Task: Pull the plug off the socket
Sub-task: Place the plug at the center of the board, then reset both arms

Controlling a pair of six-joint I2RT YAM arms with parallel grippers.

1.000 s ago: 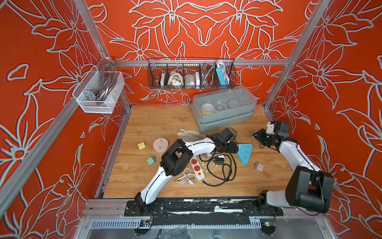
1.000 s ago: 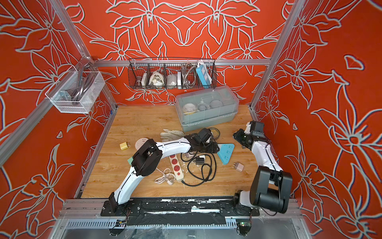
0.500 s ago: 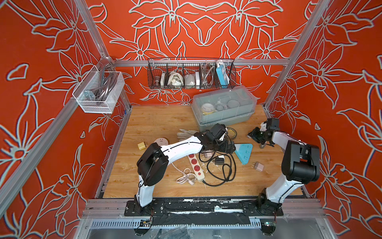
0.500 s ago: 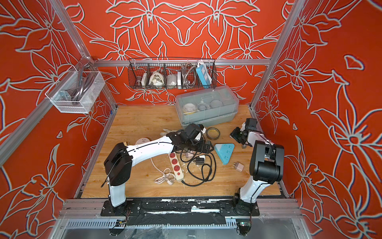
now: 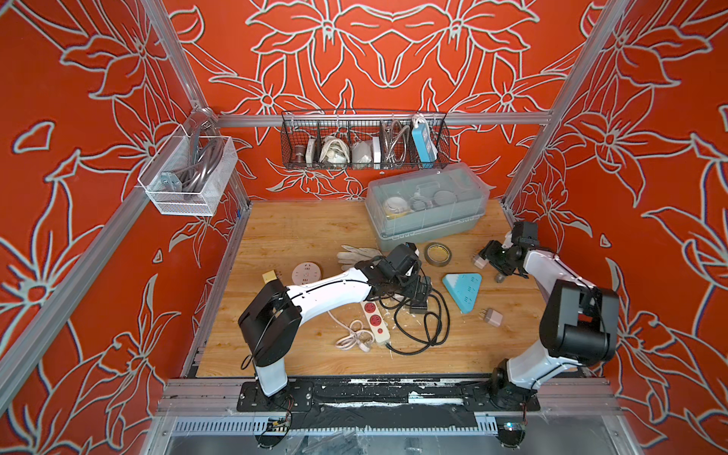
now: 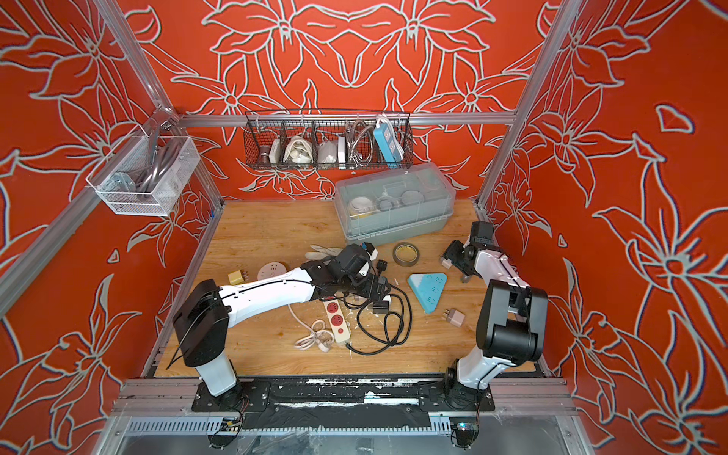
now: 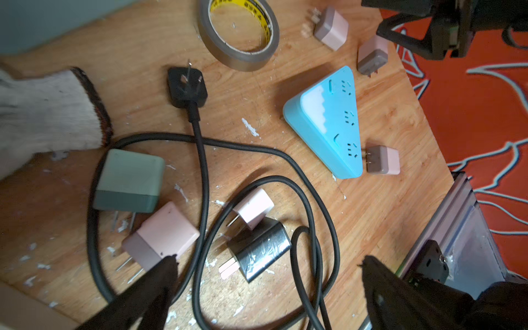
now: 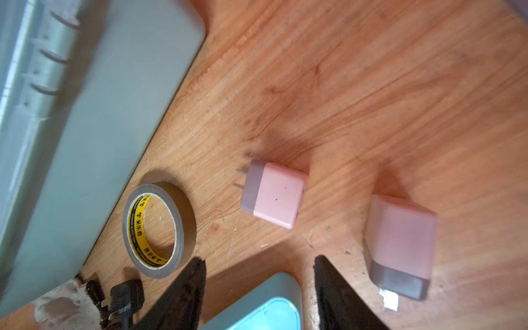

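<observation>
A blue triangular socket [image 5: 463,289] [image 7: 328,120] lies flat on the wooden table, its outlet holes bare. Several pink plugs lie loose around it: one [image 7: 383,160] beside its corner, two [image 8: 274,195] [image 8: 400,245] near my right gripper. My right gripper [image 8: 258,265] [image 5: 490,258] is open, holds nothing, and hovers over a corner of the socket. My left gripper [image 7: 267,268] [image 5: 417,289] is wide open over a black cable [image 7: 204,177] and a black adapter [image 7: 260,254]. A black three-pin plug [image 7: 187,87] lies free. A white strip with red sockets [image 5: 376,321] lies beside the cable.
A tape roll [image 5: 438,254] and a white glove [image 5: 356,254] lie behind the socket. A lidded clear box [image 5: 427,205] stands at the back. A round white socket [image 5: 306,272], a yellow plug [image 5: 270,276], a green adapter [image 7: 128,180] and a white cord [image 5: 352,338] lie on the left half.
My right gripper has gone from shut to open, with a pink plug now lying beside it. My left gripper opened fully and drew back a little leftward as its elbow swung left.
</observation>
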